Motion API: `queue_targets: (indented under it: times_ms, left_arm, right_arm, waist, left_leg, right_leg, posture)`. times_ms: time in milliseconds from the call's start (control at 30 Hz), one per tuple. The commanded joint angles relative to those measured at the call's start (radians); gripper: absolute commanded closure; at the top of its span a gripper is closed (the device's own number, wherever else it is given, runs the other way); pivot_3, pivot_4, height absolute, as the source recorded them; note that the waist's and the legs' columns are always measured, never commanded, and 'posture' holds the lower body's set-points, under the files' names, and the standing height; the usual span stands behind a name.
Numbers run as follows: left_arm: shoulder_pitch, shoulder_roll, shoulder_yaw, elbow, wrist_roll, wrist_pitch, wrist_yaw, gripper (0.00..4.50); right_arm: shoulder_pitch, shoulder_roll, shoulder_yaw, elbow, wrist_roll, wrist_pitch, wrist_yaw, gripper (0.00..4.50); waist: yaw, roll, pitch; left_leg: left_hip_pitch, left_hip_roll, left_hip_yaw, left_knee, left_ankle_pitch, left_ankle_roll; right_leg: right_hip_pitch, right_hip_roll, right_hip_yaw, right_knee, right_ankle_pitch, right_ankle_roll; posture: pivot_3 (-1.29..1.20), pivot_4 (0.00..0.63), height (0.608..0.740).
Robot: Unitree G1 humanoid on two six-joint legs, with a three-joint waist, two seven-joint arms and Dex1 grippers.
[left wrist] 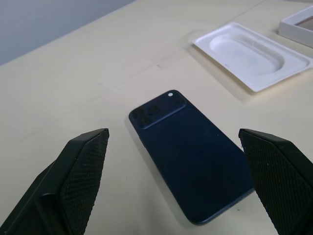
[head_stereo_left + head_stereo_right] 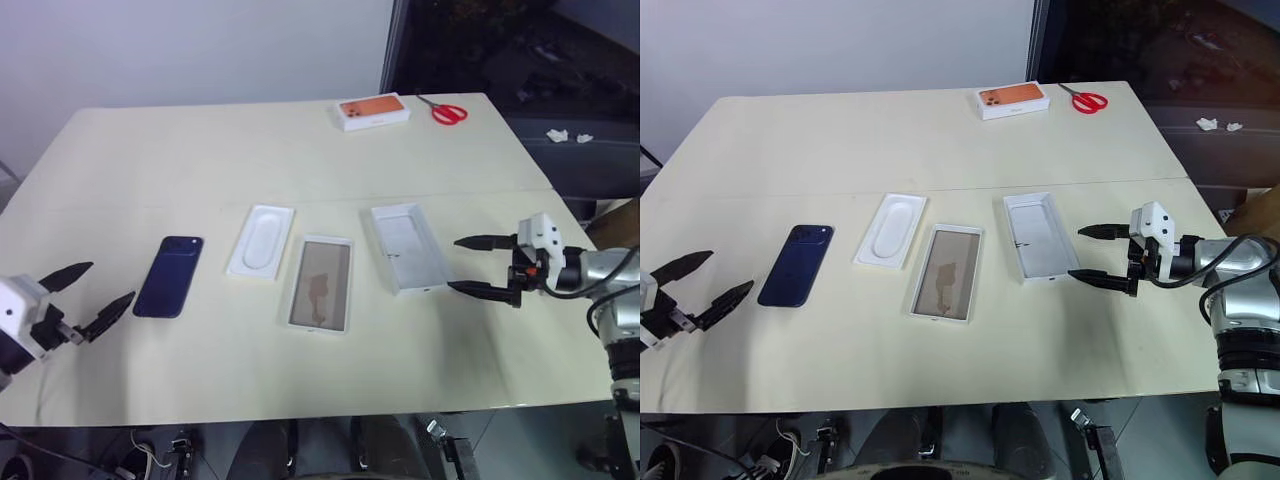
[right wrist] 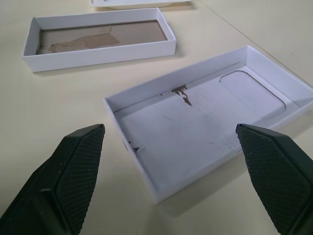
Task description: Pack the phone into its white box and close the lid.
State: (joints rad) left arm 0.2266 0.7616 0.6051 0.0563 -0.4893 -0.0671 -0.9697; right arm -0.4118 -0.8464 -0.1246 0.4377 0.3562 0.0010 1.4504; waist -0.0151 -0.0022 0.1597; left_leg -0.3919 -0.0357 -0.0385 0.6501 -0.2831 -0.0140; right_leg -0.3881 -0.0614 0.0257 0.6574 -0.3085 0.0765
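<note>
Looking down from the head, the phone [image 2: 169, 276] lies flat on the worktop [image 2: 300, 150], left of the white box [image 2: 321, 285] and lid [image 2: 407, 247]. Left wrist view: left claw [image 1: 181, 183] wide, short of the phone. It looks rigid, glossy, slippery; pinch the long edges. Right wrist view: right claw [image 3: 176, 178] wide, empty.

The phone [image 1: 193, 164], lying just ahead of the left gripper [image 1: 178, 183], is showing a smooth, glossy dark back. That gripper's black fingers [image 1: 73, 181] are looking like matt plastic with a fine knurled grip texture. Just in front of the right gripper [image 3: 171, 176], the lid [image 3: 205, 122] is appearing as matt white cardboard, scuffed brown inside. Beyond it, the white box [image 3: 98, 41] is showing matt card walls and a dull, patchy brownish floor.
</note>
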Motion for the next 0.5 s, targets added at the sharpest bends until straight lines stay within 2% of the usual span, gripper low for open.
queue_targets:
  times_ms: [33,500]
  left_arm:
    - [-0.012,0.017,0.04,-0.005,-0.008,0.006,0.017,0.03]
    - [-0.013,0.013,0.036,-0.001,-0.005,0.004,0.018,0.03]
  right_arm:
    - [-0.007,-0.008,-0.017,-0.009,0.005,-0.015,-0.002,0.0]
    - [-0.038,-0.002,-0.006,0.03,-0.015,-0.036,0.0,0.0]
  waist:
    - [0.0,0.0,0.0]
    - [0.0,0.0,0.0]
  left_leg:
    - [0.0,0.0,0.0,0.0,0.0,0.0]
    - [0.0,0.0,0.0,0.0,0.0,0.0]
  right_leg:
    - [0.0,0.0,0.0,0.0,0.0,0.0]
    - [0.0,0.0,0.0,0.0,0.0,0.0]
  posture:
    - [0.0,0.15,0.74]
    - [0.0,0.15,0.74]
